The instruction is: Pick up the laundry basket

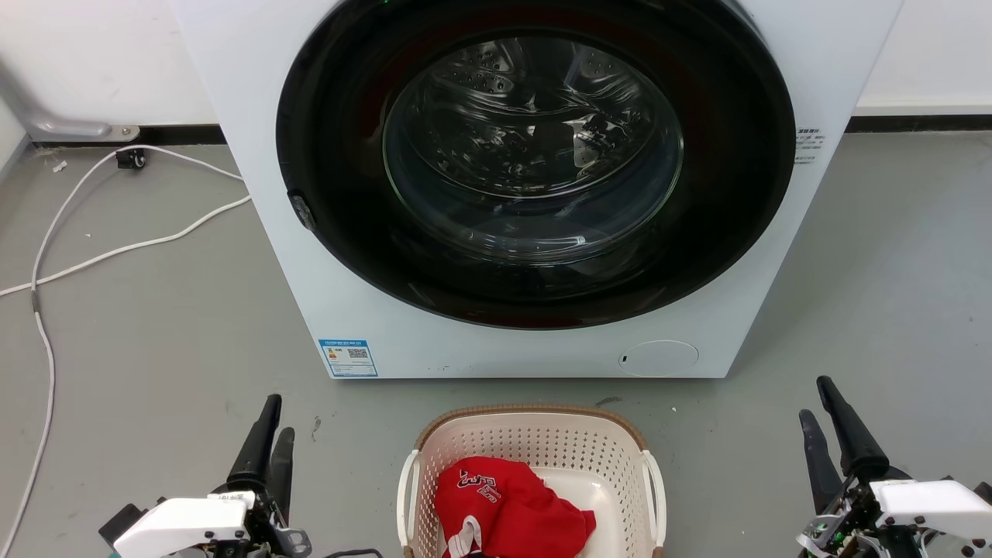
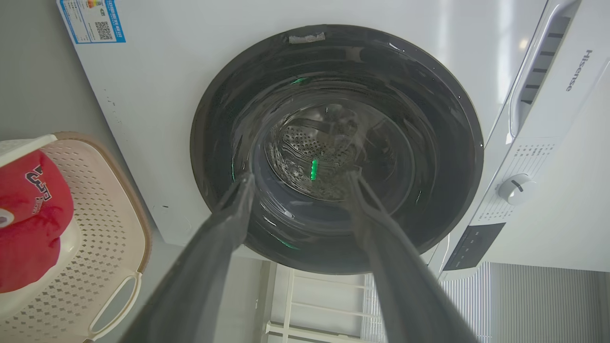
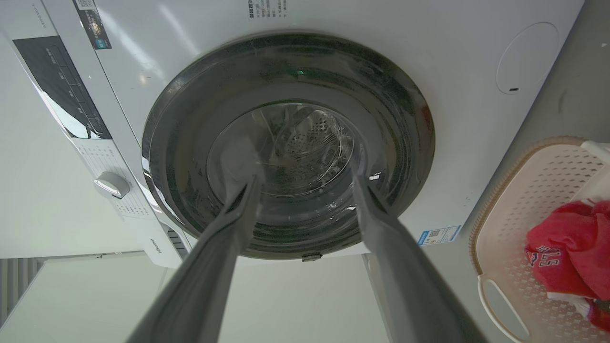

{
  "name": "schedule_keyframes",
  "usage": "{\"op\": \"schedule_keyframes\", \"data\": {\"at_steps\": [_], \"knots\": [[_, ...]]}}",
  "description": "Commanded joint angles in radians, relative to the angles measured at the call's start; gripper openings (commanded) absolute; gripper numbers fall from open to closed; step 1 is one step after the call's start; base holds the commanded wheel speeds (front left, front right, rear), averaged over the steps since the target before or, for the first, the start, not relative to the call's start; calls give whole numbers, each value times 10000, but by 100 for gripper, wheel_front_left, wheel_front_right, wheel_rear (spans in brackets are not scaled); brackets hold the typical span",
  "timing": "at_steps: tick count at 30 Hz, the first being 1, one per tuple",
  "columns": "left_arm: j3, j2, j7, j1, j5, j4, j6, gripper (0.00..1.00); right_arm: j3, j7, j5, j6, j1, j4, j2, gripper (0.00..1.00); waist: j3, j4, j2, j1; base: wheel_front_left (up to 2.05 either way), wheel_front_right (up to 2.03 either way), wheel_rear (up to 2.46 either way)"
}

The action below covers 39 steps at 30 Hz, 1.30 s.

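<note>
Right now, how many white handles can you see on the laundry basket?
2. One white handle is on the laundry basket's left side, the other on its right side. Its near end is cut off, so another may be hidden.

The laundry basket [image 1: 533,442] runs off the bottom edge of the head view, so its near half is out of frame. The red garment [image 1: 504,504] inside it is clipped there too. The washing machine [image 1: 465,349] loses its top at the upper edge, and the print on its blue label [image 1: 348,358] is too small to read. The left gripper [image 2: 300,175] and right gripper [image 3: 306,177] blur toward the bottom of their wrist views.
</note>
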Motion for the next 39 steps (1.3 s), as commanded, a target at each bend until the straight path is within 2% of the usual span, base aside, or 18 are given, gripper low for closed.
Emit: {"op": "schedule_keyframes", "data": {"at_steps": [1,11,18,24,27,31,39], "knots": [[-13,24,-116,-148,103,-274,-4,100,81,-111,-128,0,-177,-273,-26,100,4,-1,0,0,0,0,0],[38,31,-602,5,540,-458,-8,100,112,-591,-683,1,-51,-607,-24,100,12,-15,0,0,0,0,0],[252,36,-908,92,952,-546,-11,100,-51,-894,-1680,1,-63,-639,-22,100,11,-11,0,0,0,0,0],[567,40,-1156,83,1627,-625,-10,100,-98,-1138,-3202,1,-107,-1012,-21,100,17,-4,0,0,0,0,0],[843,41,-1267,41,2205,-857,38,100,-3,-1254,-4204,1,-97,-1299,-20,100,28,0,0,0,0,0,0],[998,43,-1420,39,3239,-1344,335,100,-44,-1405,-5340,2,-135,-1687,-20,100,46,-1,0,0,0,0,0],[151,47,-1702,292,5707,-2709,1087,100,156,-1686,-7551,2,-132,-2426,-18,100,108,-14,0,0,0,0,0]]}}
